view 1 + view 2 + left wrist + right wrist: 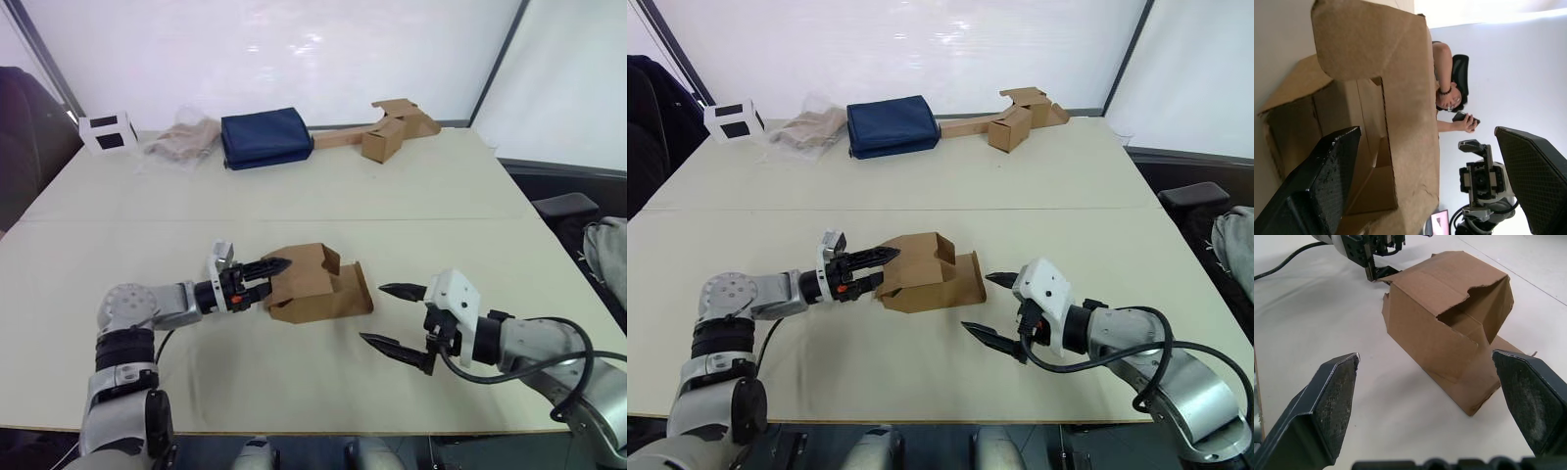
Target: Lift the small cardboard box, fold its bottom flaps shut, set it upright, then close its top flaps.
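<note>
We see the box (315, 285) lying on its side mid-table (294, 196), long axis running left to right between our 2 grippers. Our left gripper (275, 271) is nearer, its spread fingers straddling a wall at the box's left open end. The right gripper (391, 315) waits just beside the flaps (361, 286), jaws wide apart.

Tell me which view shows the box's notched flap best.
The right wrist view: the notched flap faces that camera with its ragged cutout plain against the box. The eye views show it from above as a small step in the edge. The left wrist view looks into the opposite open end.
</note>
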Tool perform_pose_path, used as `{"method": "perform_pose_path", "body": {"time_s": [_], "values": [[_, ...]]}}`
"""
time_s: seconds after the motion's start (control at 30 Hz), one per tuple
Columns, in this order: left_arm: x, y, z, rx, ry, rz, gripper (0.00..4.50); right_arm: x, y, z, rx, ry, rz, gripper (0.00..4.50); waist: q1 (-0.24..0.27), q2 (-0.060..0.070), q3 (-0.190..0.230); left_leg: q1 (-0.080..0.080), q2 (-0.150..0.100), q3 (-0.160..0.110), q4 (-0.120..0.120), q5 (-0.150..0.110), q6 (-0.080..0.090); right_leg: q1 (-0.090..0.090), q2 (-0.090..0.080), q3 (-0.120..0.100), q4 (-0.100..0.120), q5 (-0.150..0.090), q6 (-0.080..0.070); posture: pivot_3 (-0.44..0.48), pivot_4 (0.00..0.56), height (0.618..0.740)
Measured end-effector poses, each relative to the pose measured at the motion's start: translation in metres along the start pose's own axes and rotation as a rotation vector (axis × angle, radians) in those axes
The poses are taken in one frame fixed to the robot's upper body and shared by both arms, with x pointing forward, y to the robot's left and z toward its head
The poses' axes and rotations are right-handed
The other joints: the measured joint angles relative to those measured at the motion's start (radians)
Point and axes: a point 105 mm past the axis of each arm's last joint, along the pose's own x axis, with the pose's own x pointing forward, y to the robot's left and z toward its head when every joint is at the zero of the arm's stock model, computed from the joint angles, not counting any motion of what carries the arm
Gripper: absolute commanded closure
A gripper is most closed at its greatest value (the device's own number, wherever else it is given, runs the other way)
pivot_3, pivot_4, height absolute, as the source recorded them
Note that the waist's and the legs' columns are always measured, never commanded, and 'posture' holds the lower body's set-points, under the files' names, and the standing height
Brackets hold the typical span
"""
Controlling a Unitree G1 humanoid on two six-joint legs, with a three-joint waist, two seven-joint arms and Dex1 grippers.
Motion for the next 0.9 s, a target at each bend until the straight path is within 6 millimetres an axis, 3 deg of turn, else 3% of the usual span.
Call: {"method": "perform_pose_path", "body": {"time_s": [0.17,0.27,0.57,0.6,0.9], "values": [[0.0039,0.0005,0.0016,0.001,0.006,-0.016,0.00,-0.0007,0.0034,-0.0021,0.008,0.008,0.003,0.02,0.000,0.000,0.000,0.000,0.000,0.000,0.000,0.000,0.000,0.000,0.000,0.000,0.000,0.000,0.000,0.000,0.150,0.740],[0.0050,0.0015,0.0003,0.002,0.016,-0.020,0.73,-0.0013,0.0038,0.0002,-0.001,0.003,0.000,0.00,0.000,0.000,0.000,0.000,0.000,0.000,0.000,0.000,0.000,0.000,0.000,0.000,0.000,0.000,0.000,0.000,0.150,0.740],[0.0096,-0.0038,0.0039,0.015,0.040,-0.042,4.24,-0.0018,0.0038,0.0012,0.000,0.013,-0.018,0.00,0.000,0.000,0.000,0.000,0.000,0.000,0.000,0.000,0.001,0.000,0.000,0.000,0.000,0.000,0.000,0.000,0.150,0.740],[0.0098,-0.0039,0.0039,0.015,0.041,-0.042,4.41,-0.0017,0.0042,0.0016,0.000,0.012,-0.016,0.00,-0.001,0.000,0.000,0.000,0.000,0.000,0.000,0.000,0.001,0.000,0.000,0.000,0.000,0.000,0.000,0.000,0.150,0.740],[0.0102,-0.0039,0.0033,0.016,0.052,-0.041,4.41,-0.0014,0.0042,0.0021,0.006,0.012,-0.029,0.00,0.000,0.000,0.000,0.000,0.000,0.000,0.000,-0.001,0.001,0.000,0.000,0.000,0.000,0.000,0.000,0.000,0.150,0.740]]}}
